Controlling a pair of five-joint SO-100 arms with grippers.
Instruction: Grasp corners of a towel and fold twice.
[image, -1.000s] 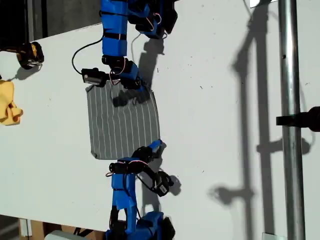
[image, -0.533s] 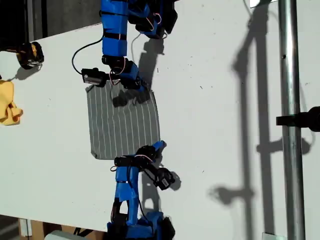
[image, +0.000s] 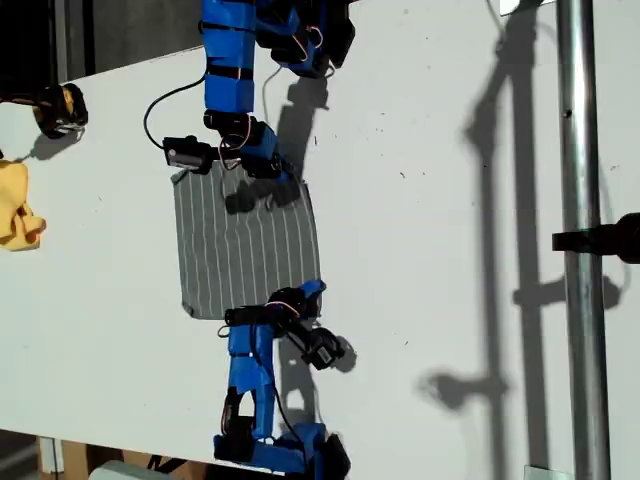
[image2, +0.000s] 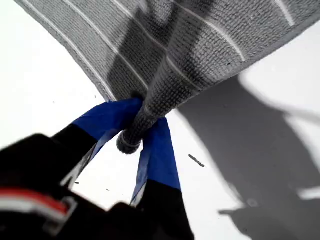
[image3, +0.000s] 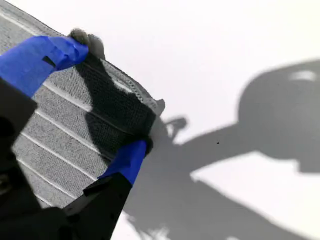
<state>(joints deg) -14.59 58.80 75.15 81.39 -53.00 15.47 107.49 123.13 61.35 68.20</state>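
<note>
My first gripper (image2: 140, 126), blue-tipped, is pinched nearly closed on a bunched corner of the thin grey towel with fine white stripes (image2: 200, 40). The cloth rises off the white table (image2: 40, 100) into a tented ridge.

My second gripper (image3: 97, 102) stands fairly wide, jaws straddling another corner of the towel (image3: 50, 135). Both tips touch cloth and a hump sits between them, but it doesn't look clamped yet.

In the exterior view the towel (image: 245, 250) lies mostly flat mid-table. One blue arm (image: 250, 370) reaches to its corner by the view's bottom, another blue arm (image: 230, 70) to its corner toward the top. The arm toward the top is first.

Risks:
- Uneven grip: if the open jaws close on only the hem, that corner probably slips once lifted and the fold skews.
- One side lifting ahead of the other would drag the cloth across the table.
- The bunched pinch may leave a crease.

Count:
- one towel
- two corners at jaws
- two free corners on the exterior view's left
- two arms
- two grippers
- one crumpled yellow cloth (image: 18, 215) at the exterior view's left edge
- one metal pole (image: 580, 300) on its right
</note>
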